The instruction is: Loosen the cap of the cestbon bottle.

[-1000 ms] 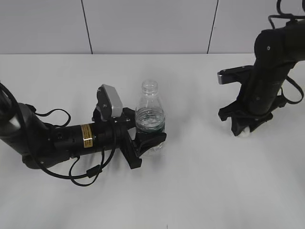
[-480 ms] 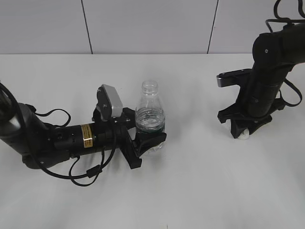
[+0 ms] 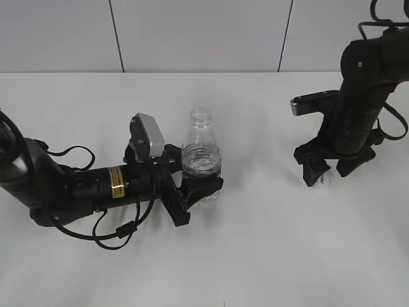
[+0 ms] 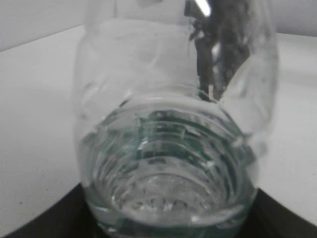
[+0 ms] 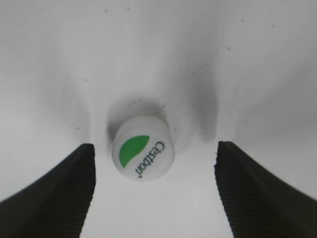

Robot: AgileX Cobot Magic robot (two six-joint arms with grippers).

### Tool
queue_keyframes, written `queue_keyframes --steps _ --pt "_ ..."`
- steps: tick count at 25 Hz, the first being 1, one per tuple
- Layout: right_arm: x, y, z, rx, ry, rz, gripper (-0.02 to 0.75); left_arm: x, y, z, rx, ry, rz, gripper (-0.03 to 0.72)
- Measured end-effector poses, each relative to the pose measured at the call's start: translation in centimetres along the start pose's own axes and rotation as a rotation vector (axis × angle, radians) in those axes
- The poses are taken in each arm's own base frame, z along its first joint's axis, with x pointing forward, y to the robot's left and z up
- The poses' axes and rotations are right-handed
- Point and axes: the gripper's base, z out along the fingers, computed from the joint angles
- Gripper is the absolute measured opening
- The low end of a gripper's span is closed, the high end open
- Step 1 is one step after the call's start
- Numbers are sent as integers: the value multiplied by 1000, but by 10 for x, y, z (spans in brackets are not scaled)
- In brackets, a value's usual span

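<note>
The cestbon bottle (image 3: pixel 201 157) stands upright on the white table with its neck open and no cap on it. My left gripper (image 3: pixel 199 185) is closed around its clear body; the left wrist view shows the bottle (image 4: pixel 173 148) filling the frame. The cap (image 3: pixel 324 181) lies on the table at the right, white with a green leaf mark (image 5: pixel 142 155). My right gripper (image 3: pixel 326 173) hovers just above it, jaws open wide on both sides, not touching the cap.
The white table (image 3: pixel 255 256) ends at a grey panelled wall (image 3: pixel 204 32) at the back. The left arm's body and cables (image 3: pixel 83 192) lie low across the table's left part.
My right gripper has opened, leaving the cap lying on the table. The left gripper and the bottle have not moved.
</note>
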Motion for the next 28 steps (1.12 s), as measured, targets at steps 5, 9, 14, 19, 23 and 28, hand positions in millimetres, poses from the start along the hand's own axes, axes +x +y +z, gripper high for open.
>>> queue_keyframes --steps 5,9,14,19,23,28 --pt "-1 0 -30 11 -79 -10 566 0 1 0 -10 -2 -4 414" --pt "-1 0 -51 22 -135 -32 566 0 1 0 -13 -2 -5 414" --pt "0 0 -60 28 -158 -47 566 0 1 0 -14 -1 -5 414" --pt "0 0 -62 29 -166 -54 566 0 1 0 -14 -1 -5 414" --pt "1 0 -68 33 -179 -64 566 0 1 0 -14 -1 -5 418" --pt "1 0 -69 34 -183 -67 565 0 1 0 -14 0 -10 477"
